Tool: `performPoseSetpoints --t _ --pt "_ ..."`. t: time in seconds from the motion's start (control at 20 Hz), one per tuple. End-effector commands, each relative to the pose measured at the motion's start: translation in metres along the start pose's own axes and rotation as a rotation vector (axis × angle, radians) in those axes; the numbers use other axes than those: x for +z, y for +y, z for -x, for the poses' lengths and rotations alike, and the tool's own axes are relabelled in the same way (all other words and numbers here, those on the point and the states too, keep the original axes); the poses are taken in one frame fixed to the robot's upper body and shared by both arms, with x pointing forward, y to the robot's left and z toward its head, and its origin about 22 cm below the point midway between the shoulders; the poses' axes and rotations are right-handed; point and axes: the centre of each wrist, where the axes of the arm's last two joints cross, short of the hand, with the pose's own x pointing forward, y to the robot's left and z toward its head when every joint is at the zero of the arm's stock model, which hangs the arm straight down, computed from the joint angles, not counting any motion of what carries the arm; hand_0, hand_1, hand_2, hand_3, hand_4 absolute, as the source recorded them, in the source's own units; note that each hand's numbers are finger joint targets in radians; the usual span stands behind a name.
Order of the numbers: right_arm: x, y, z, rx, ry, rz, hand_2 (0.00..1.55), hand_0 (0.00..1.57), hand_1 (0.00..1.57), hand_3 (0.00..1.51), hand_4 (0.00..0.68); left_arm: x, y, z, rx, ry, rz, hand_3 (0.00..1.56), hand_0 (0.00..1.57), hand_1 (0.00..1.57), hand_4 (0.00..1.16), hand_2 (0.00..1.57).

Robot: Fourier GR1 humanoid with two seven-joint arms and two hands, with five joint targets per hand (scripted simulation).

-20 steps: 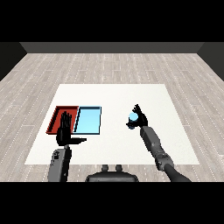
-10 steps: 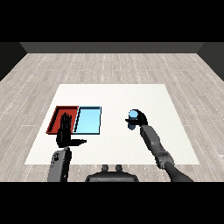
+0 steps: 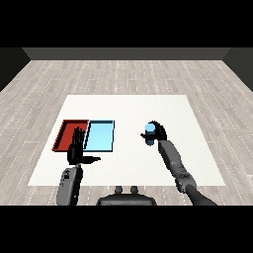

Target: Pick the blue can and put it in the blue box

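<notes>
The blue can [image 3: 149, 132] stands upright right of the table's middle, and my right hand [image 3: 159, 133] is curled round it from the right side. The light blue tray [image 3: 100, 136] lies to the left of the can with nothing in it. My left hand [image 3: 76, 151] hovers open, fingers straight and thumb out, over the near edge of the two trays, well apart from the can.
A red tray [image 3: 69, 134] lies against the left side of the light blue tray. The white table [image 3: 188, 113] stretches bare around the trays, with a wooden floor beyond its edges.
My right hand has closed round the blue can. The left hand has moved slightly to the right.
</notes>
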Motion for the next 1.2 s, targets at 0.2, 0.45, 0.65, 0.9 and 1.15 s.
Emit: performPoseSetpoints --t 0.2,0.45,0.65,0.9,1.15 --pt "-0.009 0.005 -0.031 0.016 -0.121 -0.062 1.46 1.49 1.49 1.41 0.652 0.001 -0.034 0.024 0.01 0.069 0.071 0.0 0.0 0.0 0.0 0.0" --pt "-0.013 0.009 -0.059 0.016 -0.232 -0.099 1.43 1.44 1.44 1.41 0.665 -0.002 -0.039 0.035 0.034 0.123 0.114 0.0 0.0 0.0 0.0 0.0" --pt "0.004 0.061 -0.056 -0.003 -0.246 -0.101 1.44 1.43 1.43 1.42 0.666 -0.009 -0.068 0.031 0.034 0.149 0.145 0.0 0.0 0.0 0.0 0.0" --pt "0.043 0.1 -0.069 -0.024 -0.231 -0.106 1.45 1.43 1.43 1.42 0.661 -0.021 -0.068 0.025 0.021 0.168 0.143 0.0 0.0 0.0 0.0 0.0" --pt "0.039 0.086 -0.065 -0.005 -0.257 -0.111 1.43 1.42 1.42 1.4 0.652 -0.044 -0.084 0.038 0.074 0.176 0.17 0.0 0.0 0.0 0.0 0.0"
